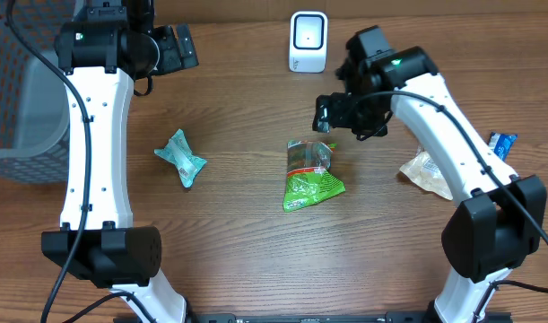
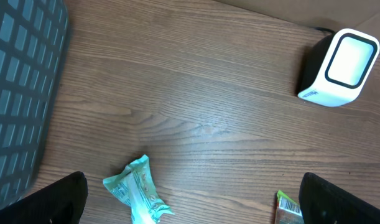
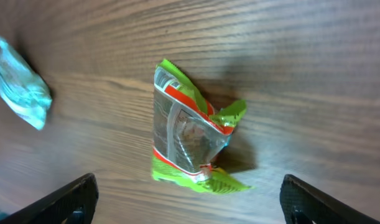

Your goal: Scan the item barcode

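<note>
Right gripper (image 1: 325,117), jaws wide apart and empty, just above the green snack bag (image 1: 309,175) lying on the table (image 1: 238,108) short of the scanner (image 1: 308,41) — left gripper (image 1: 177,49) likewise spread — nothing presented to its window, so pickup and scan seemingly left.

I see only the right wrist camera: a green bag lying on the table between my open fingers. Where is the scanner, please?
Observer: The white scanner stands at the far edge of the table, beyond the green bag.
Operator: Is the left arm busy?
Observer: No. The left fingers hang open and empty, to the left of the scanner.
Operator: Are there other items on my right?
Observer: Yes, a tan packet and a blue packet lie there, partly hidden by the right arm.
</note>
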Controlling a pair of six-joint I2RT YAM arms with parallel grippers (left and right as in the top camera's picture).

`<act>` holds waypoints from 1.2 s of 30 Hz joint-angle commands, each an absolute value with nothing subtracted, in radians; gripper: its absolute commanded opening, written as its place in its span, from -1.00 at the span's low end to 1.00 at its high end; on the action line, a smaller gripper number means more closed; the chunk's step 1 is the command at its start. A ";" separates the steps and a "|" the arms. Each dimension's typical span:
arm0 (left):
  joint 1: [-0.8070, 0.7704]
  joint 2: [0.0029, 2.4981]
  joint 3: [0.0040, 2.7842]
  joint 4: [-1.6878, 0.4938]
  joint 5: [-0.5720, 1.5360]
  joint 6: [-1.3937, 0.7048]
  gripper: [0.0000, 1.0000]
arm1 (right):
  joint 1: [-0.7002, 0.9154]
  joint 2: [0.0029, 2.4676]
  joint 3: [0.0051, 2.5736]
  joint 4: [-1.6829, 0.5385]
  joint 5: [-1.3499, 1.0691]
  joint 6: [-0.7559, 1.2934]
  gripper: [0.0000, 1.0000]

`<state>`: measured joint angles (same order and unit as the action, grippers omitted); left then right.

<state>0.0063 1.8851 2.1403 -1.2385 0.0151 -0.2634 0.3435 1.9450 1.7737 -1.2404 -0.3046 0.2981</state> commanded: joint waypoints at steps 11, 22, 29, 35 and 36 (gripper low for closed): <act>0.000 1.896 2.162 -1.237 0.023 -0.277 1.00 | 0.312 1.678 1.410 -1.007 -0.309 0.577 0.95; 0.000 1.896 2.162 -1.237 0.023 -0.277 1.00 | 0.319 1.585 1.045 -0.665 -0.473 0.796 0.84; 0.000 1.896 2.162 -1.237 0.023 -0.277 1.00 | 0.327 1.585 0.938 -0.520 -0.471 0.896 0.81; 0.000 1.896 2.162 -1.237 0.023 -0.277 1.00 | 0.366 1.586 0.887 -0.485 -0.364 1.037 0.82; 0.000 1.896 2.162 -1.237 0.023 -0.277 1.00 | 0.379 1.586 0.884 -0.485 -0.346 1.063 0.82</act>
<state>0.0063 1.8851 2.1399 -1.2385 0.0151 -0.2634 0.3401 1.5867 0.9134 -0.4889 -0.4179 0.9447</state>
